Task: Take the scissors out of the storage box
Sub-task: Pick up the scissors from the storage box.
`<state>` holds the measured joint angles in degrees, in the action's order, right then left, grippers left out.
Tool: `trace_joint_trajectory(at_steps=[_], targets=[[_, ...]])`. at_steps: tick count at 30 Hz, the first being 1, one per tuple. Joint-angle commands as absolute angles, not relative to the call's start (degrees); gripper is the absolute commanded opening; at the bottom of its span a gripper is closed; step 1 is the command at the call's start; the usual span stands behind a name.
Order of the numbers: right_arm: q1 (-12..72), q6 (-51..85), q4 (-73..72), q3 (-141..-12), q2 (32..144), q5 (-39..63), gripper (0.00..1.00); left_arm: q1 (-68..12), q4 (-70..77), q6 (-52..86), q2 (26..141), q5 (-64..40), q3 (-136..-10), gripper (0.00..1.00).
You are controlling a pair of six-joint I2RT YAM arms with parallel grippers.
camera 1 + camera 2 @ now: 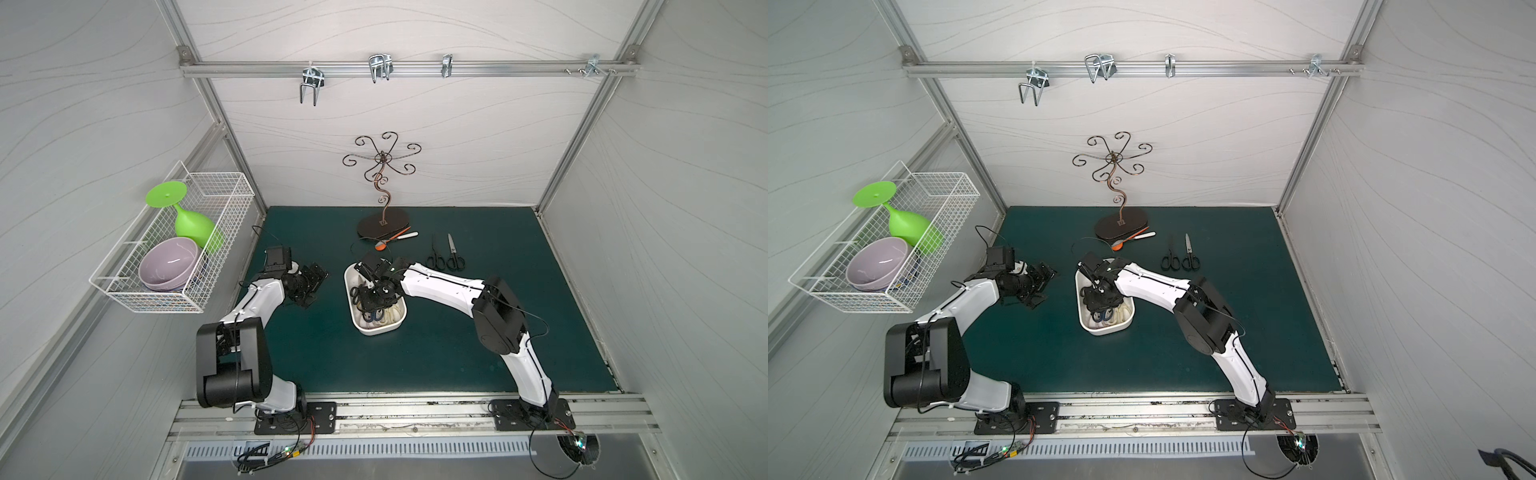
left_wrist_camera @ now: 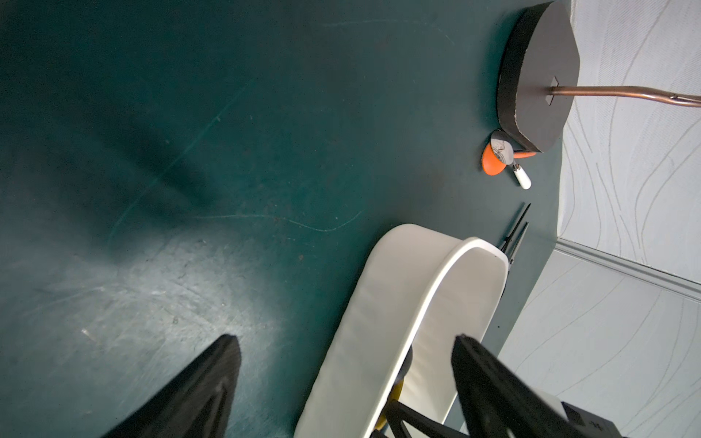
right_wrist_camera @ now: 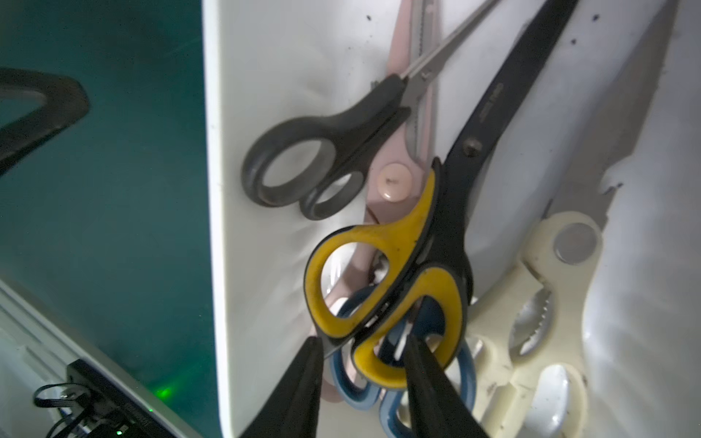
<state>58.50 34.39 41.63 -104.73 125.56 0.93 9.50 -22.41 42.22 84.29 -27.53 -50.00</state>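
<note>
Right gripper (image 3: 366,333) down in shallow white plastic storage box (image 3: 265,94), jaws parted astride yellow-handled scissors (image 3: 383,235) (one finger through a loop); clamped or not, cannot tell. Left gripper (image 2: 346,337) slack-open beside box. Two black-handled scissors (image 1: 453,251) on green mat (image 1: 415,353).

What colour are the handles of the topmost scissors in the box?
Yellow, edged black; the scissors show best in the right wrist view.

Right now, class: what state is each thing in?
storage box: holds five pairs.
yellow scissors: closed, in the box.
small black scissors: closed, in the box.
dark-bladed scissors: closed, on mat.
bright-bladed scissors: closed, on mat.
left gripper: open, empty.
right gripper: astride yellow scissors' handle; grip unclear.
</note>
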Motion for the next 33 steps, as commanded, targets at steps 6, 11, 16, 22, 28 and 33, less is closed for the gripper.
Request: trace_joint_trajectory(at_steps=[6, 11, 16, 22, 28, 33], targets=[[57.0, 31.1, 50.1, -107.3, 127.2, -5.8, 0.42, 9.9, -21.4, 42.2, 83.8, -28.1, -50.0, 0.92], [57.2, 29.5, 53.3, -114.7, 131.4, -6.1, 0.41, 9.9, -21.3, 42.3, 83.8, -28.2, -50.1, 0.92], [57.3, 30.2, 55.0, -116.7, 133.6, -4.2, 0.38, 9.9, -21.4, 42.3, 83.7, -28.3, -50.0, 0.92], [57.9, 31.3, 54.2, -115.3, 131.3, -3.7, 0.37, 10.0, -21.0, 42.5, 84.0, -28.7, -50.0, 0.92], [58.9, 31.2, 57.0, -119.1, 130.8, -4.6, 0.38, 10.0, -21.0, 42.7, 84.0, -28.8, -50.0, 0.92], [59.3, 33.5, 58.3, -119.0, 129.3, -6.9, 0.4, 10.0, -20.6, 43.0, 84.2, -29.1, -49.9, 0.92]])
